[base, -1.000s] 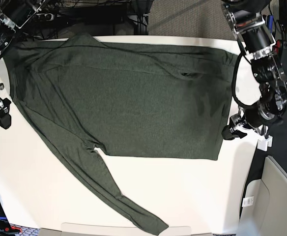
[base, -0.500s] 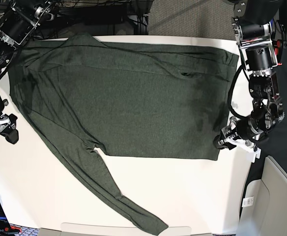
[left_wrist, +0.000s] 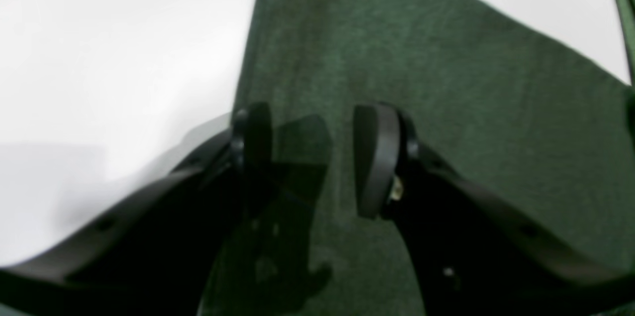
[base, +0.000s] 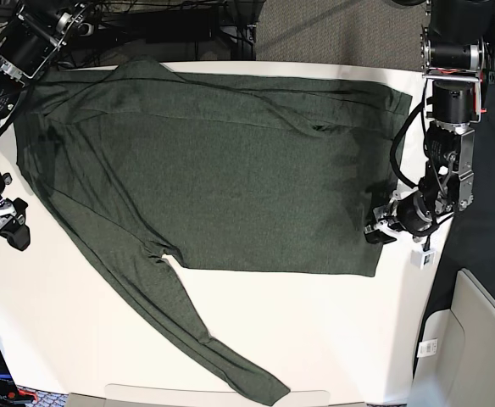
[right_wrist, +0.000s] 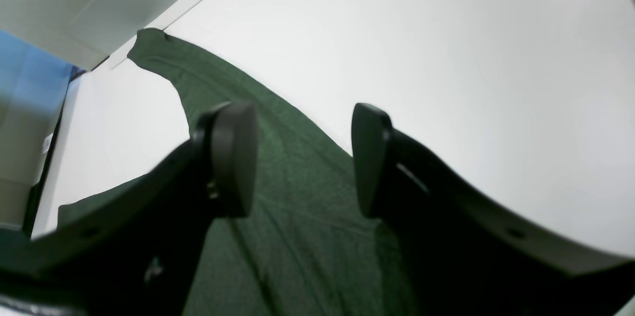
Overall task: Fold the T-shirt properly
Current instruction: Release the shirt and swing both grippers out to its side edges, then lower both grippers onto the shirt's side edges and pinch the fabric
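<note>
My right gripper (base: 14,231) stood wide apart, empty, beside the dark olive-green long-sleeved knit T-shirt (base: 222,161), which lay spread flat on the white desk (base: 332,331); my left gripper (base: 375,231) hovered wide apart over its hem corner.

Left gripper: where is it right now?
In the base view the left gripper is at the right, jaws open, at the T-shirt's lower right corner near the white table's right edge.
</note>
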